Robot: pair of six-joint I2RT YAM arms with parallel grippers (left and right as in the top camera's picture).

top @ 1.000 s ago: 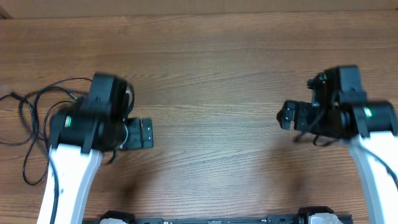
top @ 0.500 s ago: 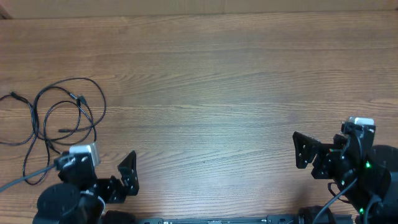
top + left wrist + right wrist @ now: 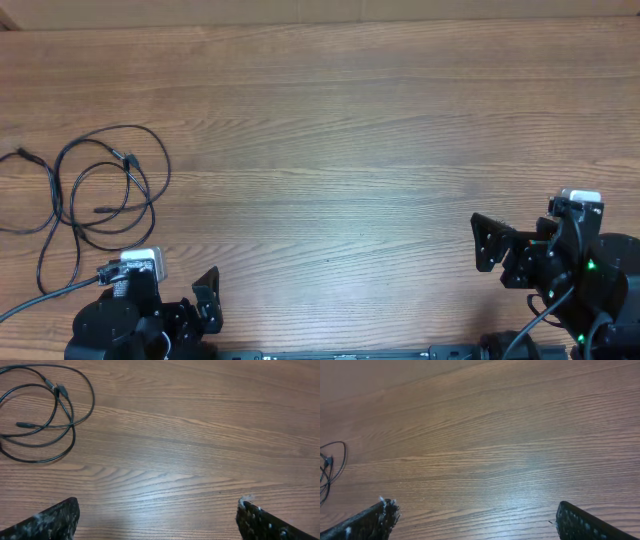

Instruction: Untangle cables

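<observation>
While the thin black looped cables (image 3: 127,158) lie by the wooden tabletop's (image 3: 350,150) left edge, the left gripper (image 3: 157,510) and right gripper (image 3: 476,509) hover near its front corners, fingers apart, empty

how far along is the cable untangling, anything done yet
Done: nothing that shows. The cables lie in one bundle at the left side of the table, their loops crossing each other.
In hand: nothing. The left gripper and the right gripper are both open and empty, near the front edge, apart from the cords.
Left: probably all of it, meaning grasp a cord, draw the loops apart and lay each out separately.
</observation>
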